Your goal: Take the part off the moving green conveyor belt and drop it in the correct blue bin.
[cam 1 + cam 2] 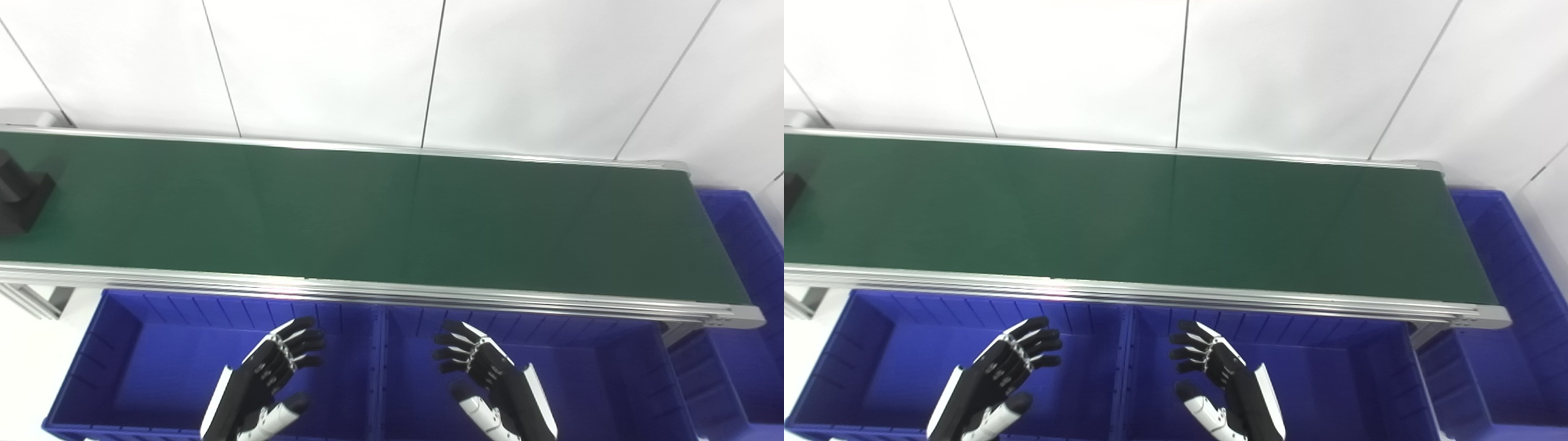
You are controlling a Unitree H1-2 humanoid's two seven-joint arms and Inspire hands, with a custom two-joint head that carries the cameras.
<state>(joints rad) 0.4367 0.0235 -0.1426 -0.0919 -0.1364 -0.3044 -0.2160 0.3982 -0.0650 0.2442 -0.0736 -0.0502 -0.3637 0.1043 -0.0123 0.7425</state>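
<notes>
A long green conveyor belt (380, 214) ran across the scene from left to right, framed by silver rails and backed by a white panelled wall. The only thing on the belt was a dark, blocky part (21, 193), sitting at the belt's far left end and partly cut off by the picture's edge, so its long axis could not be judged. On the near side of the belt, below its front rail, two blue bins stood side by side: the left bin (122, 343) and the right bin (612, 361). A third blue bin (744, 245) stood just past the belt's right end. The left hand (269, 383) hovered over the left bin, fingers spread and empty, palm turned inward. The right hand (484, 383) hovered over the right bin in a mirrored pose, also spread and holding nothing. Neither hand touched the belt. The part lay well to the left of both hands and farther back, across the front rail. The left hand was clearly the nearer one, so it seemed the likelier to reach for the part.
</notes>
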